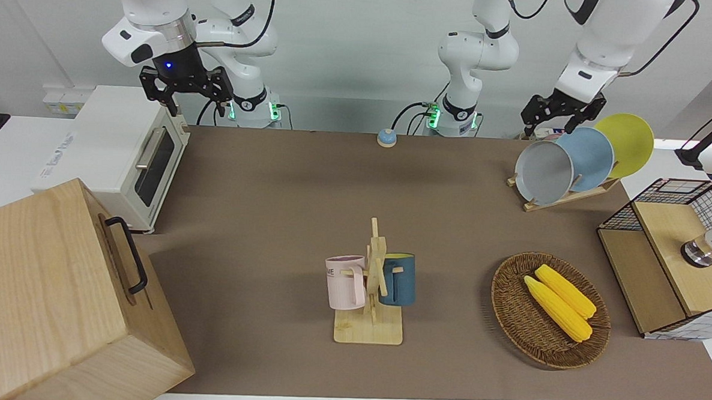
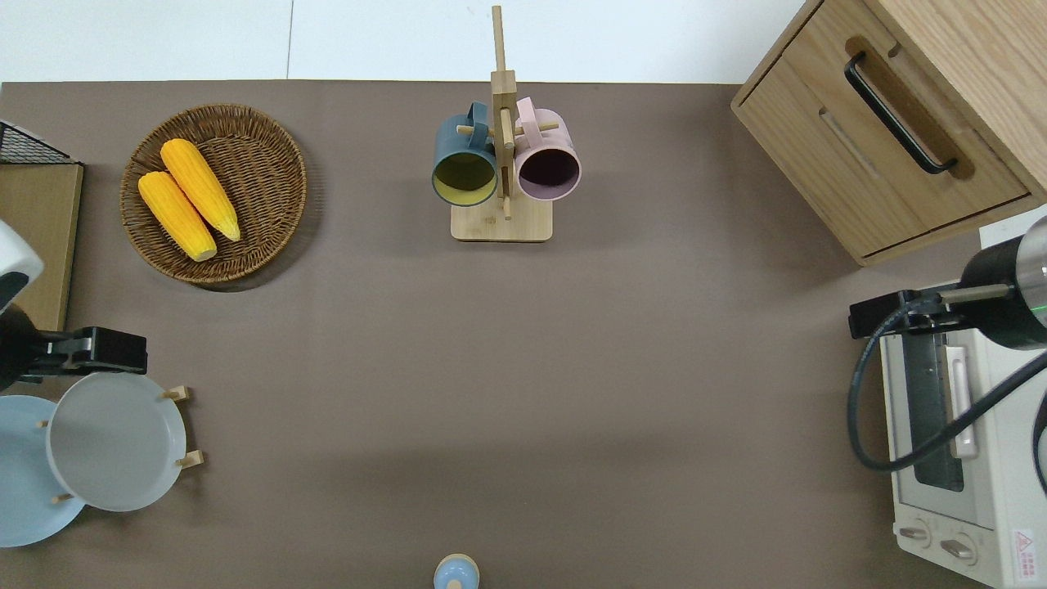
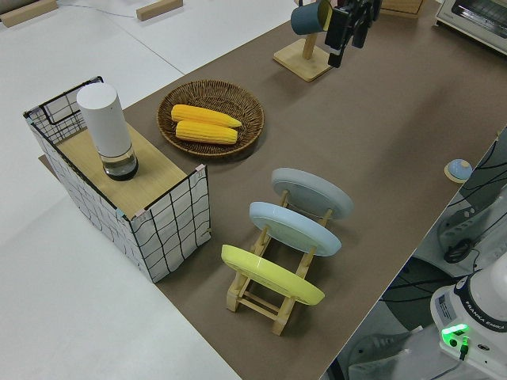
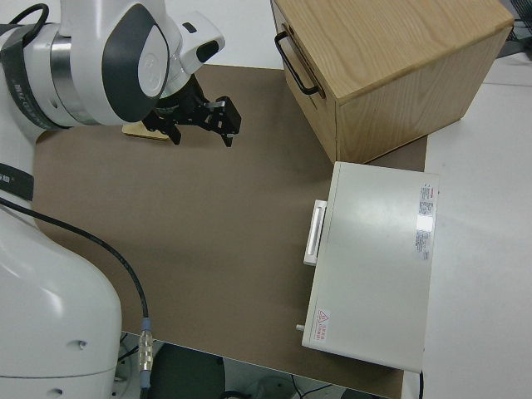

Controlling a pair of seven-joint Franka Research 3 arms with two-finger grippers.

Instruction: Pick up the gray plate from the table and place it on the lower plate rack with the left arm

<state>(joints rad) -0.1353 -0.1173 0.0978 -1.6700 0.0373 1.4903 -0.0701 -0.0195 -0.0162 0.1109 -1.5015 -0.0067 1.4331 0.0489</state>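
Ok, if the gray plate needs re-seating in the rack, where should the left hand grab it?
Probably best to pinch the gray plate by its upper rim, coming down from above. It stands tilted on edge in the lower plate rack, bottom edge between the pegs, so only the top is free. One finger must slip into the gap beside the blue plate.

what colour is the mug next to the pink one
Dark teal-blue mug, yellowish inside; clearest in the overhead view.

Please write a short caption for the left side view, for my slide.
Gray plate stands in the wooden plate rack beside the blue plate and yellow plate; the left hand is raised, open.
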